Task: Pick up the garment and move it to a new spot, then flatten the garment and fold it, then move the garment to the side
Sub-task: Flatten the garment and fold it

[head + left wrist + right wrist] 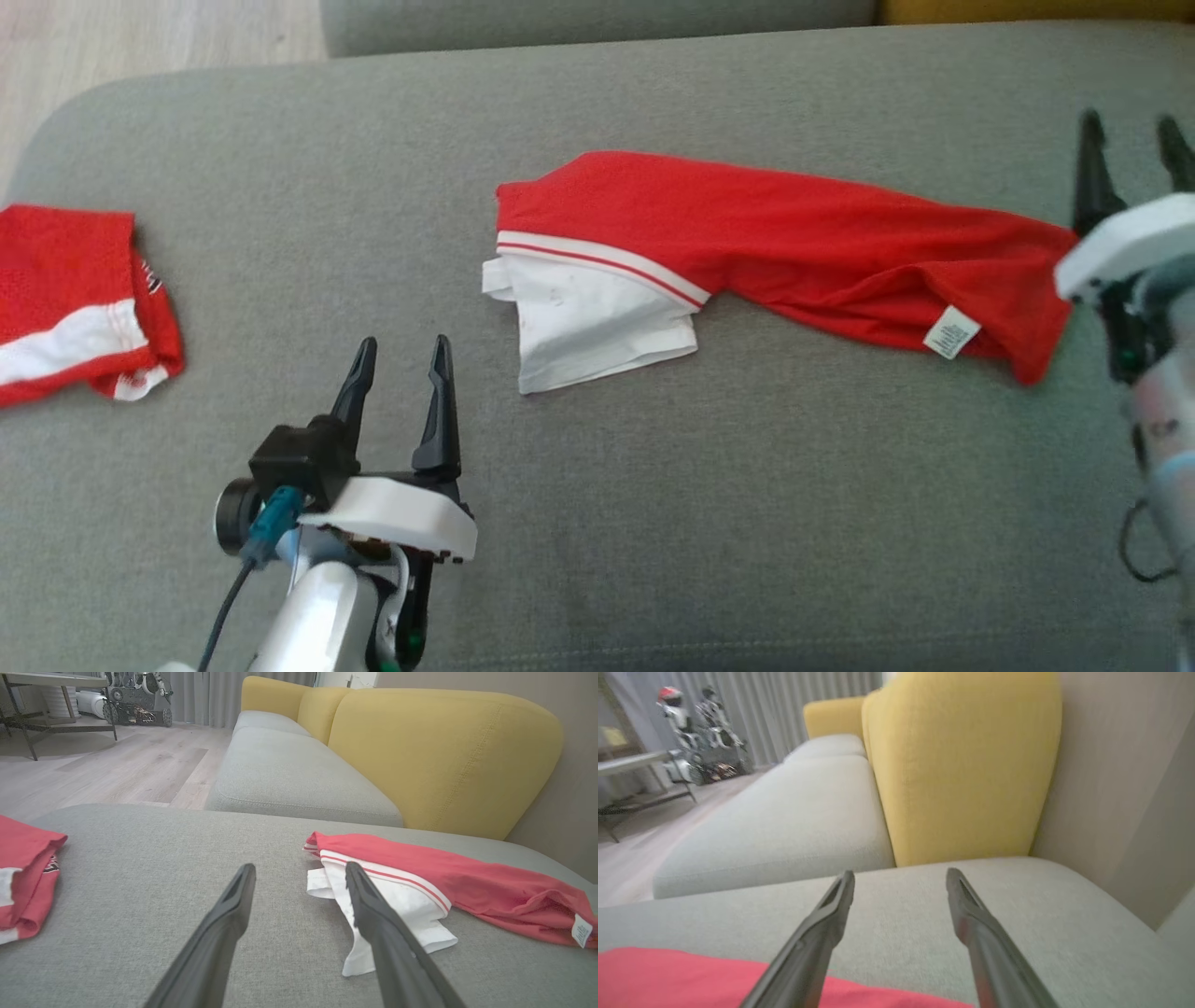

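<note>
On the grey cushion (653, 513), a red and white garment (747, 243) lies stretched sideways. The left gripper (403, 343) and right gripper (1128, 119) both have fingers spread wide, holding nothing.

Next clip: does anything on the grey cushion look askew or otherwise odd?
Yes. The red garment lies bunched in a long crooked strip rather than flat. Its white section sticks out crumpled at one end, and a care label shows on the outside near the other, so it may be twisted or inside out.
</note>
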